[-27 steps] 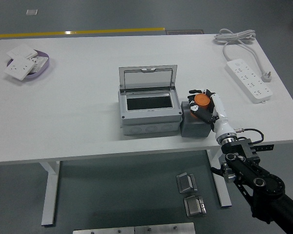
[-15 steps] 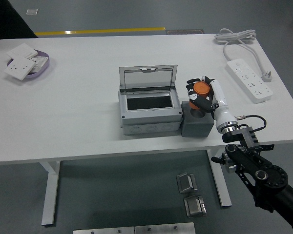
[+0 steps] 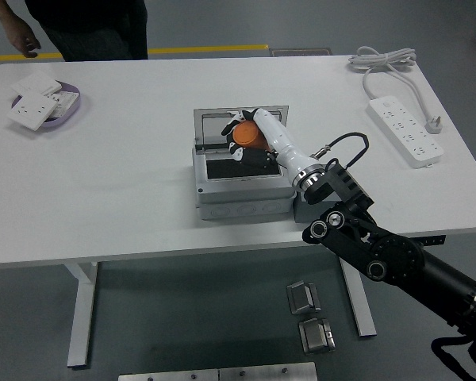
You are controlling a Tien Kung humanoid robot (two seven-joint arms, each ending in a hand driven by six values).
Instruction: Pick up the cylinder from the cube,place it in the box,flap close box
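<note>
My right hand (image 3: 244, 136) is shut on the orange cylinder (image 3: 245, 135) and holds it tilted above the opening of the grey box (image 3: 242, 190). The box sits mid-table with its clear lid (image 3: 214, 124) standing open at the back. The dark grey cube (image 3: 305, 213) stands just right of the box, mostly hidden behind my right forearm (image 3: 333, 202). My left hand is out of view.
A white power strip (image 3: 404, 131) with its coiled cable lies at the far right. A purple tray with white switch plates (image 3: 44, 105) sits at the far left. A person (image 3: 87, 28) stands at the far left edge, hands off the table.
My right hand lifted the orange cylinder off the cube and carried it left to above the box opening. A person has come into view at the far left.
</note>
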